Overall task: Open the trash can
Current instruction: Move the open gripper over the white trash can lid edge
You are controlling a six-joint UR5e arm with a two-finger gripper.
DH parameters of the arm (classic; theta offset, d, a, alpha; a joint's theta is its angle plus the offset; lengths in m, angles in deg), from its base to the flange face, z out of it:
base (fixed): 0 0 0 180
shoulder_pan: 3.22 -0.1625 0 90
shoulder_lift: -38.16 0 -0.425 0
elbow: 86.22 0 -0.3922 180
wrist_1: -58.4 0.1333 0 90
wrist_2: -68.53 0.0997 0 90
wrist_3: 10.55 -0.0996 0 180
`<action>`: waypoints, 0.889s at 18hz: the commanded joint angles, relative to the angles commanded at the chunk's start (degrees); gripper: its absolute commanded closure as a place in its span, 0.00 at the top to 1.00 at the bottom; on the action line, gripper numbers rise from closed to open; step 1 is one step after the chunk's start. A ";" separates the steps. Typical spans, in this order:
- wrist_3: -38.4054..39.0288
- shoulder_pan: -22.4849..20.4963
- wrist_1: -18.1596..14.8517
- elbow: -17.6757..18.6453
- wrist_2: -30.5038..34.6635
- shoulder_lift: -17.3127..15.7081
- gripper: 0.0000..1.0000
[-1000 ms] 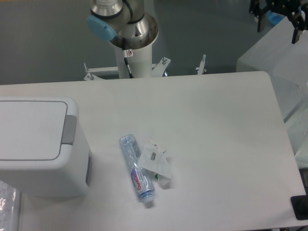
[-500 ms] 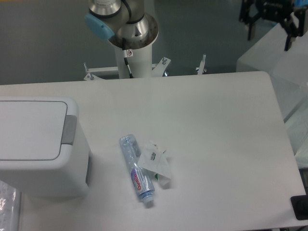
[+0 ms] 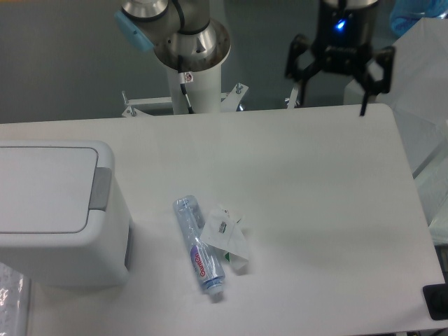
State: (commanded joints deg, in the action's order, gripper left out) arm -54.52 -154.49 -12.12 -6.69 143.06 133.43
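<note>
Desk: I see a white desk [image 3: 315, 210] with rounded far corners filling most of the view, matte and evenly lit.
Room: a grey floor [image 3: 56, 63] lies behind the desk; white draped sheeting [image 3: 427, 91] stands off the right edge, and a small dark object [image 3: 436, 302] sits at the lower right corner.
Arm base: the arm's white pedestal [image 3: 190, 66] stands just behind the far edge of the desk, with a silver joint and a light blue cap above it.
Trash can position: the trash can [image 3: 59, 210] sits at the left edge of the desk, partly cut off by the picture's border.
Trash can axis: from my camera its long side runs left to right, and the grey push tab [image 3: 100, 189] faces right, toward the middle of the desk.
Trash can look: boxy white plastic, rounded corners, flat lid lying closed and level with the rim.
Bottle: a clear plastic bottle [image 3: 198, 245] lies on its side near the middle, cap end toward me, well apart from the can.
Wrapper: a crumpled white wrapper [image 3: 225, 234] touches the bottle's right side.
Pincer: the black pincer [image 3: 329, 84] hangs over the far right edge of the desk, fingers spread wide and grasping nothing, a blue light glowing on its body.
</note>
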 joint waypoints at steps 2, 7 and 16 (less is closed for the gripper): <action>4.13 2.81 1.87 2.03 0.17 -0.44 1.00; 13.72 8.34 3.10 4.41 0.17 -0.62 1.00; 39.65 15.47 8.55 5.55 -7.91 2.90 1.00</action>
State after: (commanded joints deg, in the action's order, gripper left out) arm -14.87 -139.02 -3.57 -1.14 135.15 136.33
